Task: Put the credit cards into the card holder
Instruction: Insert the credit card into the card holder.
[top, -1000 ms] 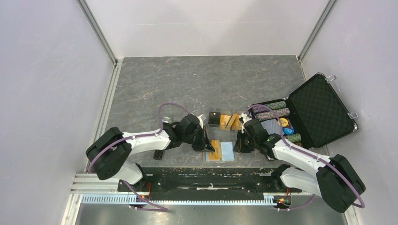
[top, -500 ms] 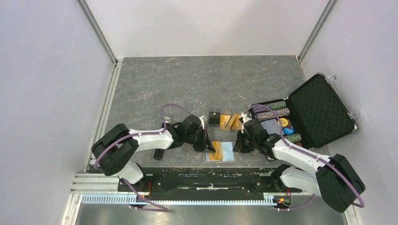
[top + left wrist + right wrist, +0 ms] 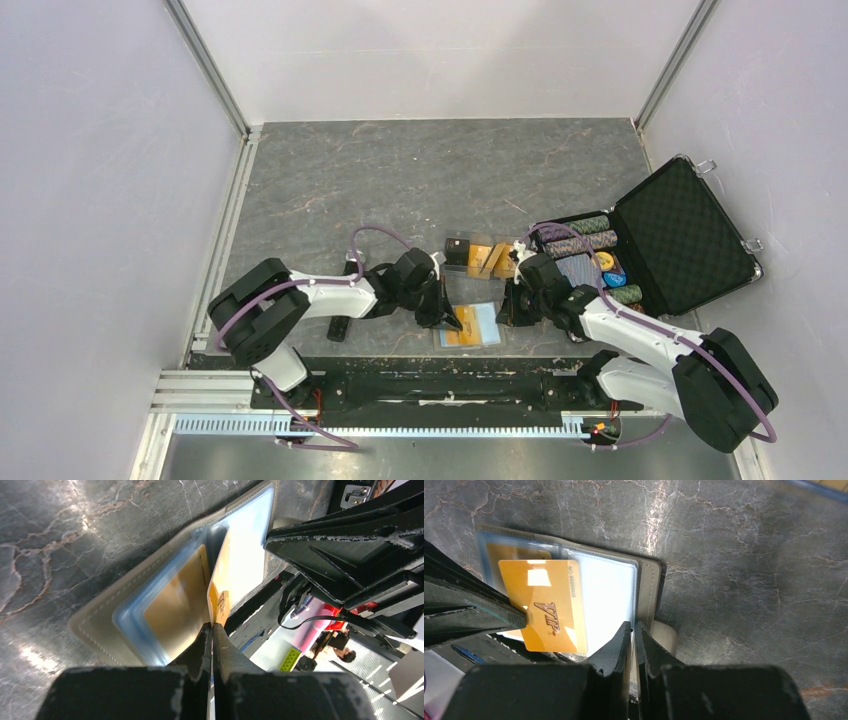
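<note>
The card holder (image 3: 482, 324) lies open, pale blue inside, near the front edge; it also shows in the left wrist view (image 3: 100, 625) and the right wrist view (image 3: 649, 580). One orange-gold card (image 3: 172, 607) sits in its left pocket. My left gripper (image 3: 450, 318) is shut on a second orange-gold card (image 3: 546, 607), marked VIP, and holds it on edge over the holder's fold (image 3: 220, 597). My right gripper (image 3: 508, 312) is shut on the holder's right flap edge (image 3: 634, 630). A flat black piece (image 3: 457, 253) lies behind the holder; I cannot tell if it is the black card.
An open black chip case (image 3: 665, 235) with striped chips (image 3: 585, 235) stands at the right. Orange pieces (image 3: 492, 259) lie just behind the holder. A small black object (image 3: 338, 329) lies at the left. A long black bar (image 3: 430, 378) runs along the near edge.
My left gripper has moved a little down and nearer with the card. The card holder has hardly moved. The right arm has hardly moved.
</note>
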Robot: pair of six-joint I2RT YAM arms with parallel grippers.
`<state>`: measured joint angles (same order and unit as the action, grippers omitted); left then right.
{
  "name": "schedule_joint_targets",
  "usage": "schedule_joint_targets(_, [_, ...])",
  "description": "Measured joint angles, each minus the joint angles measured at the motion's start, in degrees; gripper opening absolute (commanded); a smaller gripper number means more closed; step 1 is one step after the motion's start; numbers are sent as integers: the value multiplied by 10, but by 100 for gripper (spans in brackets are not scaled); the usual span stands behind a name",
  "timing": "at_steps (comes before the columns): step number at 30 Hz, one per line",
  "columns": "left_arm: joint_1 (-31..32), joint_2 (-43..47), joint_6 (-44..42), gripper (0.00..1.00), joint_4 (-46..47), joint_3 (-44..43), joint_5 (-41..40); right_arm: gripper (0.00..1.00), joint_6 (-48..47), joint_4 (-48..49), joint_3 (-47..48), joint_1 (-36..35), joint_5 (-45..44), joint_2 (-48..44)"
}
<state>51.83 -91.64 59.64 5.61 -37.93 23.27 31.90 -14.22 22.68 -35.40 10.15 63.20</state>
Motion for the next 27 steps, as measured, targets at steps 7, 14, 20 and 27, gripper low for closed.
schedule_joint_targets(7, [3,-21,9,2,17,-6,9,10,0,2,0,0,0,1])
schedule_joint_targets(14, [4,-35,15,2,18,-21,8,11,0,2,0,0,0,1])
schedule_joint_targets(20, [14,-62,24,7,18,-45,3,11,0,2,0,0,0,1])
schedule_joint_targets(27, [31,-64,26,32,-37,-72,-30,11,0,2,0,0,0,1])
